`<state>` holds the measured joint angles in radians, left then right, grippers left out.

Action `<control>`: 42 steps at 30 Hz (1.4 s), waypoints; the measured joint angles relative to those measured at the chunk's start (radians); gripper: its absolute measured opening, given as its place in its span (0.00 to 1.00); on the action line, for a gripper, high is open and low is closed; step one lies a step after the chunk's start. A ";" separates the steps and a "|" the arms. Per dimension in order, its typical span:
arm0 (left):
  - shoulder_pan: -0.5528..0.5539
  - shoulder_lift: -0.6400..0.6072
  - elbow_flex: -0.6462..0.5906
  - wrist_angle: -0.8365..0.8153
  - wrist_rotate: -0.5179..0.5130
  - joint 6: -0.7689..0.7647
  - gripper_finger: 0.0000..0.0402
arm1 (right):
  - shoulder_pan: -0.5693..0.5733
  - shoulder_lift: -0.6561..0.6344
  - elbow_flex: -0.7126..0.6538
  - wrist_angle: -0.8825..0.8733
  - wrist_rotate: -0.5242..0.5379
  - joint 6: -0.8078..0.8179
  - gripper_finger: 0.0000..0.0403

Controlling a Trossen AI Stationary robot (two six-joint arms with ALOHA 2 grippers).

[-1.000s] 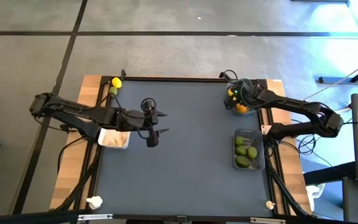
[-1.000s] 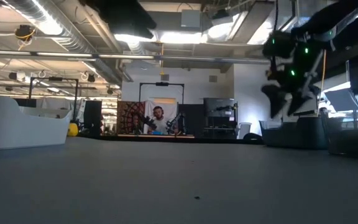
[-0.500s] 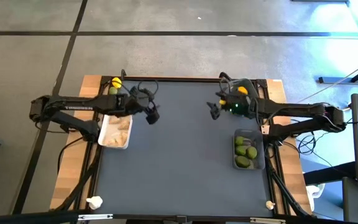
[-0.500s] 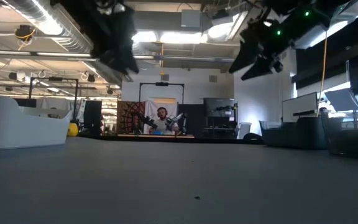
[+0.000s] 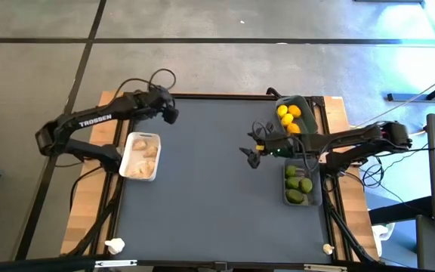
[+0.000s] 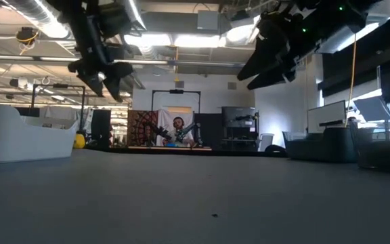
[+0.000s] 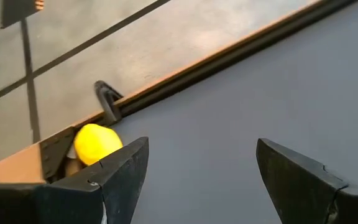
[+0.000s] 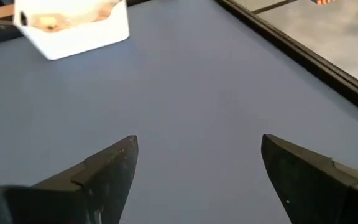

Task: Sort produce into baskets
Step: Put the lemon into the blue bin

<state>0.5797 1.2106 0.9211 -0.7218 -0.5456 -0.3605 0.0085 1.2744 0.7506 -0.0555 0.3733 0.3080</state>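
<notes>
Fingers (image 7: 291,180) of the left gripper (image 5: 169,114) are being held wide apart with nothing between them, raised above the far left corner of the table (image 5: 217,204). A lemon (image 7: 96,142) is lying just beyond one of these fingers, on the wooden edge at that corner. The white basket (image 5: 140,156) is sitting near the table's left edge, back from the fingertips and under the left arm, and garlic bulbs (image 5: 148,149) are lying inside it.

The right gripper's (image 5: 249,155) fingers (image 8: 309,171) are likewise being held apart and empty, above the right half of the table. Ahead of them, across bare table, the white basket is being seen in the right wrist view. Behind them, along the right edge, two more baskets are standing: the far one (image 5: 303,106) is holding lemons (image 5: 288,119), the near one (image 5: 315,193) is holding limes (image 5: 299,185). The right arm is being stretched over the gap between them.
</notes>
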 joint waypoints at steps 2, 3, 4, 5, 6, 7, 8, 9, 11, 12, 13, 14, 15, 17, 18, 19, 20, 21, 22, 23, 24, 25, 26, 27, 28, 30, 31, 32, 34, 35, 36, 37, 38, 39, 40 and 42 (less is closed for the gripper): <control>0.031 0.000 0.000 0.007 0.000 0.018 0.73 | 0.014 0.017 0.000 0.011 0.000 0.000 0.84; 0.045 0.000 0.000 0.012 0.001 0.027 0.73 | 0.021 0.024 0.000 0.011 0.000 0.001 0.84; 0.062 0.000 0.000 0.012 0.002 0.035 0.73 | 0.028 0.031 0.000 0.011 0.000 0.004 0.84; 0.079 0.000 0.000 0.012 0.002 0.038 0.73 | 0.035 0.036 0.000 0.010 0.000 0.009 0.84; 0.095 0.003 0.000 0.011 0.001 0.035 0.73 | 0.042 0.039 0.000 0.010 0.000 0.018 0.84; 0.112 0.007 0.001 0.010 0.001 0.031 0.73 | 0.049 0.040 0.000 0.010 0.000 0.025 0.84; 0.130 0.012 0.001 0.005 0.001 0.029 0.73 | 0.056 0.040 0.000 0.011 0.000 0.026 0.84; 0.149 0.019 0.001 -0.002 0.001 0.029 0.73 | 0.061 0.040 0.000 0.011 0.000 0.026 0.84; 0.181 0.042 0.011 -0.018 0.004 0.024 0.73 | 0.073 0.040 0.000 0.011 0.000 0.027 0.84; 0.194 0.057 0.025 -0.037 0.018 0.018 0.73 | 0.073 0.040 0.000 0.011 0.000 0.027 0.84; 0.207 0.074 0.042 -0.060 0.040 0.011 0.73 | 0.073 0.040 0.000 0.012 -0.001 0.027 0.84; 0.217 0.093 0.065 -0.086 0.060 0.009 0.73 | 0.073 0.040 0.000 0.013 0.000 0.027 0.84; 0.224 0.114 0.090 -0.109 0.069 0.006 0.73 | 0.072 0.040 0.000 0.013 0.000 0.027 0.84; 0.239 0.163 0.147 -0.171 0.070 -0.006 0.73 | 0.070 0.040 0.000 0.013 0.000 0.027 0.84; 0.250 0.188 0.173 -0.201 0.067 -0.008 0.73 | 0.070 0.040 0.000 0.013 0.000 0.027 0.84; 0.263 0.216 0.199 -0.226 0.057 -0.009 0.73 | 0.070 0.040 0.000 0.013 0.001 0.027 0.84; 0.275 0.242 0.222 -0.247 0.043 -0.009 0.73 | 0.070 0.040 0.000 0.014 0.001 0.027 0.84; 0.286 0.267 0.240 -0.264 0.034 -0.010 0.73 | 0.070 0.040 0.000 0.014 0.001 0.027 0.84; 0.296 0.291 0.255 -0.276 0.023 -0.008 0.73 | 0.070 0.040 0.000 0.014 0.001 0.027 0.84; 0.305 0.315 0.267 -0.287 0.010 -0.007 0.73 | 0.070 0.040 0.000 0.014 0.001 0.027 0.84; 0.312 0.337 0.272 -0.290 -0.010 -0.005 0.73 | 0.071 0.042 0.000 0.014 0.001 0.027 0.84; 0.318 0.359 0.274 -0.291 -0.032 -0.005 0.73 | 0.071 0.046 0.000 0.015 0.000 0.027 0.84; 0.325 0.379 0.274 -0.293 -0.047 -0.005 0.73 | 0.071 0.049 0.000 0.014 0.000 0.027 0.84; 0.333 0.399 0.274 -0.293 -0.054 -0.006 0.73 | 0.071 0.051 0.000 0.012 0.000 0.027 0.84; 0.341 0.420 0.274 -0.293 -0.058 -0.006 0.73 | 0.071 0.058 0.000 0.017 0.000 0.027 0.84; 0.353 0.459 0.274 -0.293 -0.062 -0.006 0.73 | 0.071 0.069 0.000 0.029 0.000 0.028 0.84; 0.356 0.477 0.274 -0.292 -0.065 -0.007 0.73 | 0.071 0.075 -0.001 0.032 0.000 0.027 0.84; 0.359 0.494 0.274 -0.288 -0.067 -0.009 0.73 | 0.071 0.083 -0.001 0.054 0.000 0.026 0.84; 0.364 0.523 0.274 -0.279 -0.070 -0.013 0.73 | 0.071 0.086 0.000 0.072 0.000 0.021 0.84; 0.369 0.537 0.274 -0.270 -0.072 -0.010 0.73 | 0.071 0.086 0.000 0.074 0.000 0.020 0.84; 0.377 0.550 0.274 -0.259 -0.073 -0.002 0.73 | 0.071 0.090 0.000 0.082 0.000 0.019 0.84; 0.384 0.561 0.274 -0.256 -0.075 0.000 0.73 | 0.071 0.093 0.000 0.088 0.000 0.018 0.84; 0.388 0.570 0.274 -0.255 -0.084 -0.001 0.73 | 0.071 0.094 0.000 0.083 0.000 0.017 0.84; 0.398 0.579 0.274 -0.248 -0.090 -0.004 0.73 | 0.071 0.095 0.000 0.081 0.000 0.017 0.84; 0.407 0.588 0.274 -0.245 -0.095 -0.005 0.73 | 0.071 0.095 0.000 0.085 0.000 0.017 0.84; 0.418 0.611 0.274 -0.235 -0.099 -0.005 0.73 | 0.071 0.102 0.000 0.089 0.000 0.017 0.84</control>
<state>0.9973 1.8214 1.1950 -0.9566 -0.6445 -0.3651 0.0792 1.3760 0.7506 0.0331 0.3733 0.3248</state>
